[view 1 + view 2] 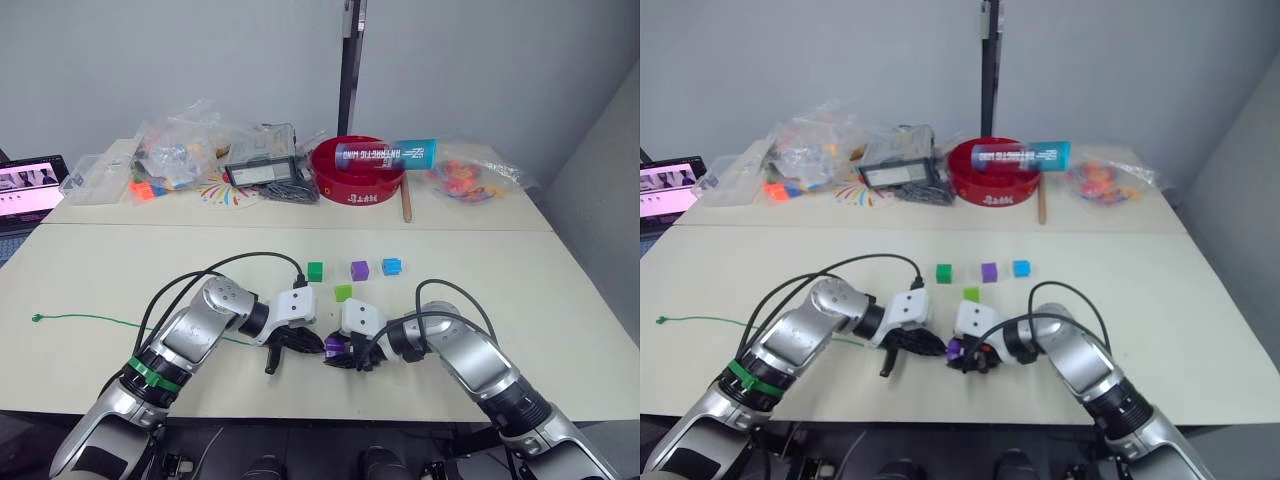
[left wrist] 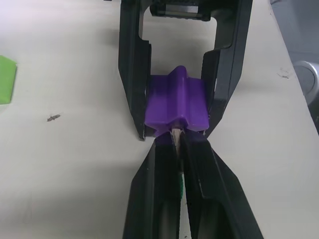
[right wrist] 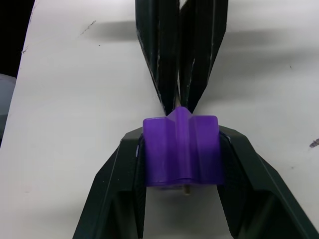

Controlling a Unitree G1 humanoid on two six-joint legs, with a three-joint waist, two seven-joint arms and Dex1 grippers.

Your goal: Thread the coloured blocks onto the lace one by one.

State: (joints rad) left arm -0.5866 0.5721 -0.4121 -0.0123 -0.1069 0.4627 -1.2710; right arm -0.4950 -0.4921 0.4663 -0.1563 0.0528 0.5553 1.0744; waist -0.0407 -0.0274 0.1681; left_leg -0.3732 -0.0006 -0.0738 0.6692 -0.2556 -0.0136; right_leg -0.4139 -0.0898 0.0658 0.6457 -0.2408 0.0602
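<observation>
My right gripper (image 3: pixel 182 142) is shut on a purple block (image 3: pixel 182 152), held just above the table near its front edge. Facing it, my left gripper (image 2: pixel 178 138) is shut on the pale tip of the lace (image 2: pixel 176 135), which enters the block's hole. A small pale point (image 3: pixel 186 189) shows at the block's opposite face. The green lace (image 1: pixel 120 322) trails left across the table to its knot (image 1: pixel 37 319). Behind the grippers lie a dark green block (image 1: pixel 315 271), a light green block (image 1: pixel 343 292), a second purple block (image 1: pixel 359 269) and a blue block (image 1: pixel 391 266).
On the back table stand a red bowl (image 1: pixel 357 172) with a tube across it, clear bags of coloured pieces (image 1: pixel 175 150), a black box (image 1: pixel 262 165) and another bag (image 1: pixel 470 180) at the right. A laptop (image 1: pixel 30 190) sits at the far left.
</observation>
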